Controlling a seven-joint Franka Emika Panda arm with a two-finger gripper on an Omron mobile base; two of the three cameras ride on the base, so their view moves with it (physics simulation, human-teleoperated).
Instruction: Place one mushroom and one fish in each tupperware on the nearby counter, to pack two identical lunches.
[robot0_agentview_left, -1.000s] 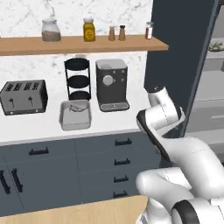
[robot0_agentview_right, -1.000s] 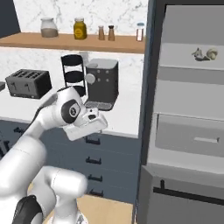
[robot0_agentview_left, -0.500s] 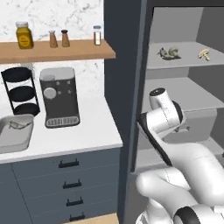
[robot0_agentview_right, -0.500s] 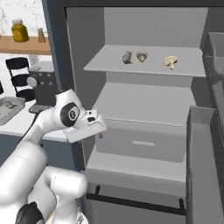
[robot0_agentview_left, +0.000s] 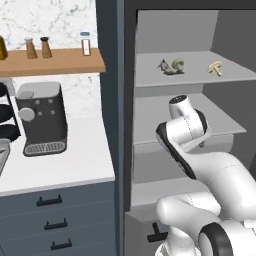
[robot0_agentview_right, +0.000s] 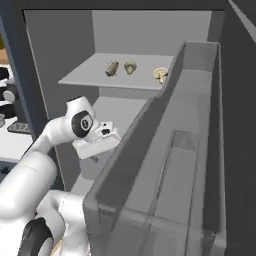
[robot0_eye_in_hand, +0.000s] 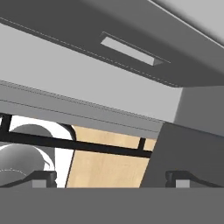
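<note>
The gripper (robot0_eye_in_hand: 111, 177) is spread wide w/ nothing in it, down low by the fridge's bottom part. The fish (robot0_agentview_left: 164, 66) and two mushrooms (robot0_agentview_left: 177, 64) (robot0_agentview_left: 215, 67) sit up on the top fridge shelf (robot0_agentview_left: 195, 76), well above the claw. A bit of one tupperware (robot0_agentview_left: 3, 155) peeks in at the left edge on the counter (robot0_agentview_left: 60, 167), far from the claw. Can't read any writing on the coffee machine (robot0_agentview_left: 42, 119) or jars.

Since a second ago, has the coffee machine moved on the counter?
No. The coffee machine stands right of the black rack, under the wooden shelf, as before; only the camera shifted.
</note>
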